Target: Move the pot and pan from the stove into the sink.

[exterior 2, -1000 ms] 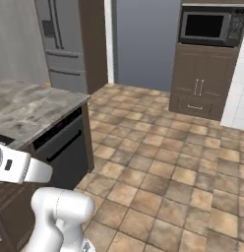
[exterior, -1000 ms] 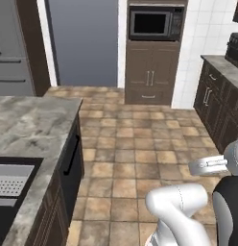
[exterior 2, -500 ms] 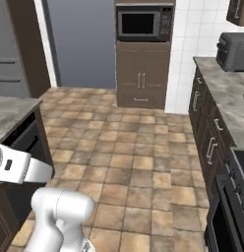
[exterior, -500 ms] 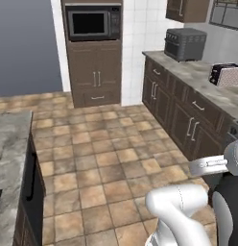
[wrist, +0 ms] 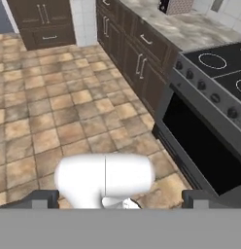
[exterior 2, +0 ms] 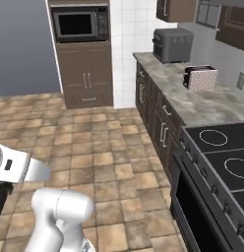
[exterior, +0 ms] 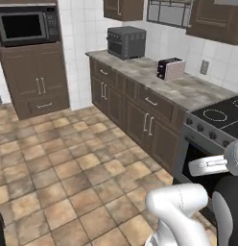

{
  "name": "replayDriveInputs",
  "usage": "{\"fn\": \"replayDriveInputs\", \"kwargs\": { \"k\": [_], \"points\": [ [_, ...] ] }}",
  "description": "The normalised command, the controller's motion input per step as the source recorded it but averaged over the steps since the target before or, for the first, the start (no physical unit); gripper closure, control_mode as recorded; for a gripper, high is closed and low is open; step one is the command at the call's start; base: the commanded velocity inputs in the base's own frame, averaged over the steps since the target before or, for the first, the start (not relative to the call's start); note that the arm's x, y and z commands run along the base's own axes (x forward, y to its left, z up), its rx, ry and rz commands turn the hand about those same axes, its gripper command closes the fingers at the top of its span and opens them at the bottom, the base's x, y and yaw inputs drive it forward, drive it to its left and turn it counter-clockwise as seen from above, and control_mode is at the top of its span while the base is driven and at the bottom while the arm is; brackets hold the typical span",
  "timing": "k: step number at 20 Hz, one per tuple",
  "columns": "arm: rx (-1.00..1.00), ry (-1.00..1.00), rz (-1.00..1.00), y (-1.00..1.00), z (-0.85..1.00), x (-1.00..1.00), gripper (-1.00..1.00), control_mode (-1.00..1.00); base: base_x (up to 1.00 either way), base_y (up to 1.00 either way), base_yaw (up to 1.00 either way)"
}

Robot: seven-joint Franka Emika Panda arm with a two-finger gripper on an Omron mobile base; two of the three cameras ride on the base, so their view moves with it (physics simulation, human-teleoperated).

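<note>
tiled kitchen floor (exterior: 68,168) — stove (exterior 2: 227,157) at right, gripper (wrist: 120,197) spread wide.

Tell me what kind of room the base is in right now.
A home-style kitchen, rendered. Giveaways: a black glass stove with ring burner marks and front knobs, a built-in microwave over dark cabinets, and a toaster on the grey stone counter.

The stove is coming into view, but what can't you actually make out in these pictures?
- Stove: cut off by the right edge in both base views, so the far burners are unseen; no pot or pan can be made out.
- Oven window: plain black in the hand view, inside unreadable.
- Fingers: just dark tips at the hand view's bottom, standing wide apart, nothing between them.
</note>
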Motion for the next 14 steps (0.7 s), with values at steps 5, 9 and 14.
{"fn": "replayDriveInputs", "kwargs": {
  "k": [5, 9, 14],
  "points": [
    [0.00, 0.00, 0.00, 0.00, 0.00, 0.00, -1.00, 1.00, 0.00, -0.12, -0.49],
    [0.00, 0.00, 0.00, 0.00, 0.00, 0.00, -1.00, 1.00, 0.00, -0.12, -0.49],
    [0.00, 0.00, 0.00, 0.00, 0.00, 0.00, -1.00, 1.00, 0.00, -0.13, -0.48]
  ]
}}
